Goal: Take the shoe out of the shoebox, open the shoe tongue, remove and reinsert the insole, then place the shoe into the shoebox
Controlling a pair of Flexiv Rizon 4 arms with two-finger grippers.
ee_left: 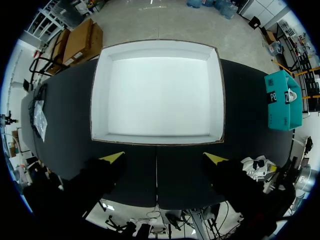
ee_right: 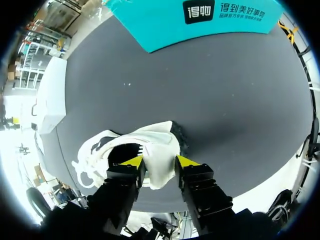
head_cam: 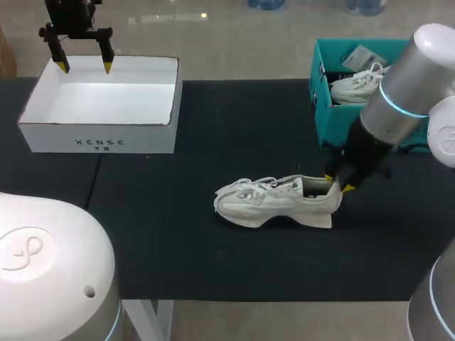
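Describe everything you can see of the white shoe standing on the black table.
The shoe is a white trainer with a thick sole and white laces, and it looks like mesh and leather. It stands upright on its sole on the black table, with its toe toward the left arm's side and its dark opening showing. The right gripper is at its heel. Whether it grips the heel cannot be told.

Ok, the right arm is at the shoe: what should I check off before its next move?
1. Shoe out of any box, upright on the table: ok.
2. Right gripper at the shoe's heel: ok.
3. Firm hold on the heel: cannot tell.
4. Left gripper open, away from the shoe, above the white box: ok.
5. White box has nothing in it: ok.
6. Insole seated inside the shoe: cannot tell.
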